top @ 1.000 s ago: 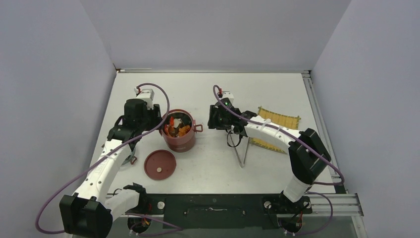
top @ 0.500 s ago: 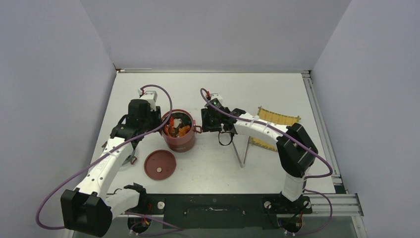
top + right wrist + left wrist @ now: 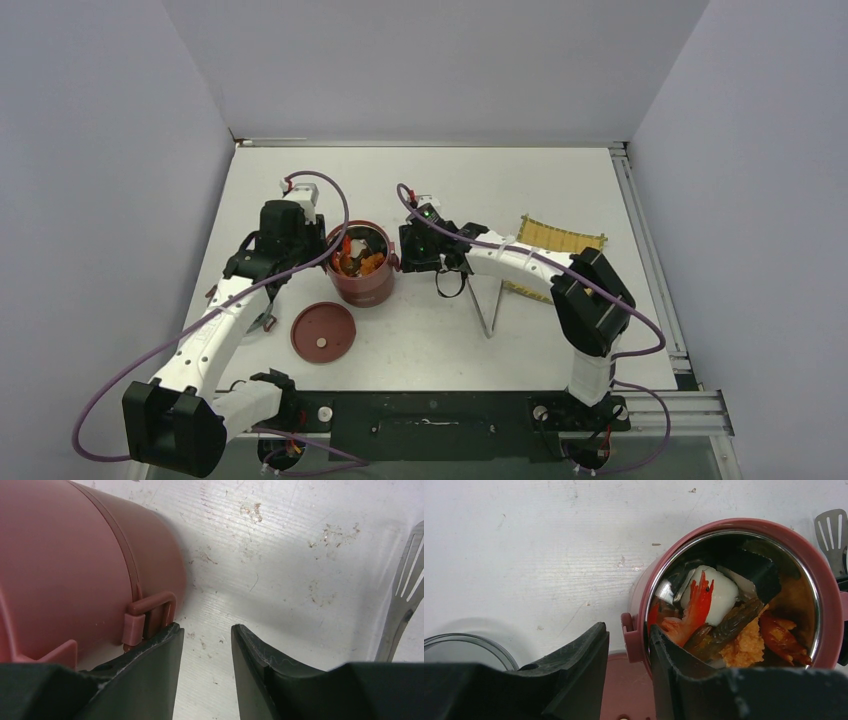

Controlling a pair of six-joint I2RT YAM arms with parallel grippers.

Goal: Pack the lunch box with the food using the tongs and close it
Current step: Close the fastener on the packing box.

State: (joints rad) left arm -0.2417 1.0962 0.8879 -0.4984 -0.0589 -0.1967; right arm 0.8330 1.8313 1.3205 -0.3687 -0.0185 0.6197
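Right tool point(image 3: 205, 632) shifted left, beside lunch box point(image 3: 75, 555)

Matt plastic lunch box point(image 3: 60, 555), shiny steel tongs point(image 3: 405, 595)

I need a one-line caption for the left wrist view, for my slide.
Left gripper straddling the rim of the open lunch box, already packed with food.

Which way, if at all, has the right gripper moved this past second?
Yes: the right gripper moved left, toward the lunch box.
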